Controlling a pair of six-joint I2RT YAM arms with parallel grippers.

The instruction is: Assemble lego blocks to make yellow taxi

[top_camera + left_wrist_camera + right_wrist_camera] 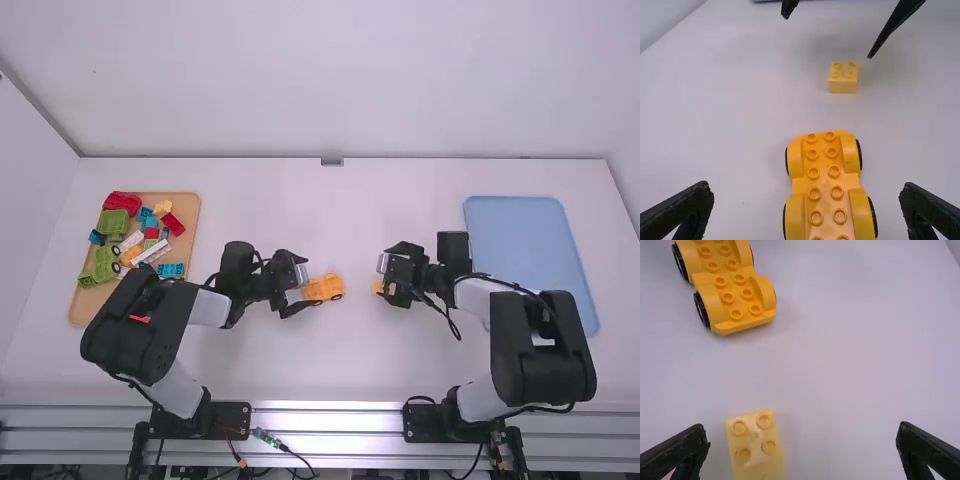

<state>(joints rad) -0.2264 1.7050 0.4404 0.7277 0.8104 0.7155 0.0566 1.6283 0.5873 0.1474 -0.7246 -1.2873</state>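
Assembling is barely begun: the base (323, 289), central in the high view, is bare; the brick (757, 464), lower left in the right wrist view, is unattached. Left gripper (806, 192) and right gripper (803, 431) are spread wide, nothing held.

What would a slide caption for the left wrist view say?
Open black pincer around a studded orange-yellow toy car base, pale yellow brick beyond.

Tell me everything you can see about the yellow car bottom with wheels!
The car bottom is orangey yellow and looks like plastic. Two rows of round bumps run along its top, with a rounded cover beside each black wheel. It stands upright on the white table. The left gripper is open around it, with a gap on each side.
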